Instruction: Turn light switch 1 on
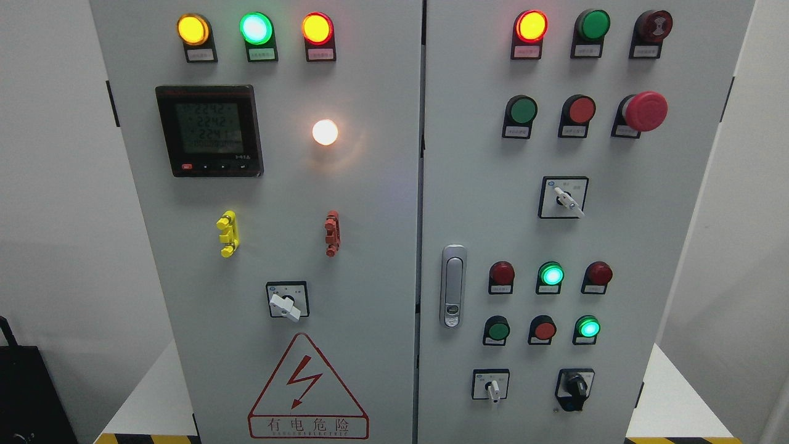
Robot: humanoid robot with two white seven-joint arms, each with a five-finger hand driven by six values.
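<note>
A grey electrical cabinet with two doors fills the head view. The left door (370, 246) carries a white rotary switch (285, 305) and a lit white lamp (325, 132). The right door (647, 246) has a white rotary switch (567, 200) in the middle, and a small white rotary switch (493, 388) and a black one (576, 385) at the bottom. I cannot tell which one is light switch 1. Neither hand is in view.
The left door also holds a digital meter (209, 131), a yellow clip (228, 233), a red clip (332, 233) and a danger sign (307, 388). The right door has a metal handle (453, 287), a red emergency stop (644, 111) and several buttons and lamps, some lit green (551, 274).
</note>
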